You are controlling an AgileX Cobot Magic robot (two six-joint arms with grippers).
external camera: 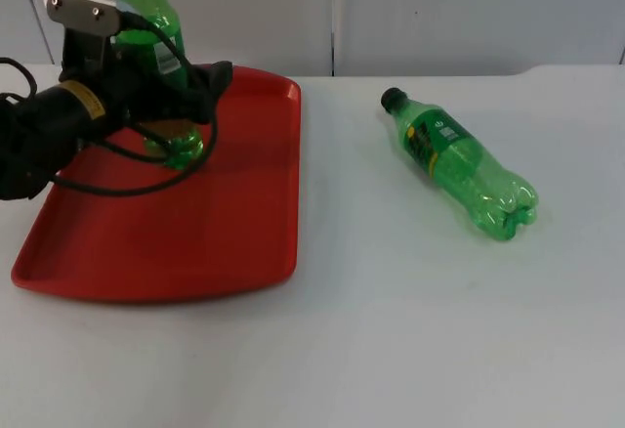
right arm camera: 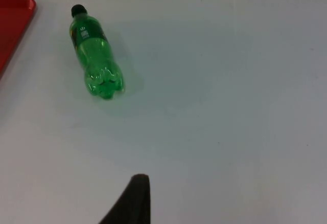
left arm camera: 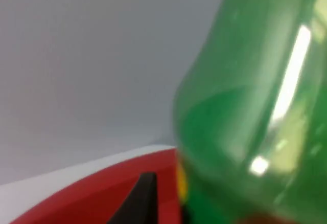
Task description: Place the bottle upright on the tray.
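Note:
A green bottle [external camera: 156,37] stands upright on the red tray [external camera: 195,242], its base [external camera: 182,147] on the tray's far part. My left gripper [external camera: 210,91] reaches across this bottle at mid height and hides its middle. In the left wrist view the bottle [left arm camera: 255,111] is very close, above the tray [left arm camera: 92,193]. A second green bottle [external camera: 459,159] with a black cap lies on its side on the white table, cap toward the wall. My right gripper [right arm camera: 135,198] waits over bare table, well short of that lying bottle [right arm camera: 94,55].
The grey partition wall [external camera: 439,8] closes the table's far edge just behind the tray. White table top [external camera: 391,330] stretches between the tray and the lying bottle and toward the front. The tray's corner [right arm camera: 13,19] is in the right wrist view.

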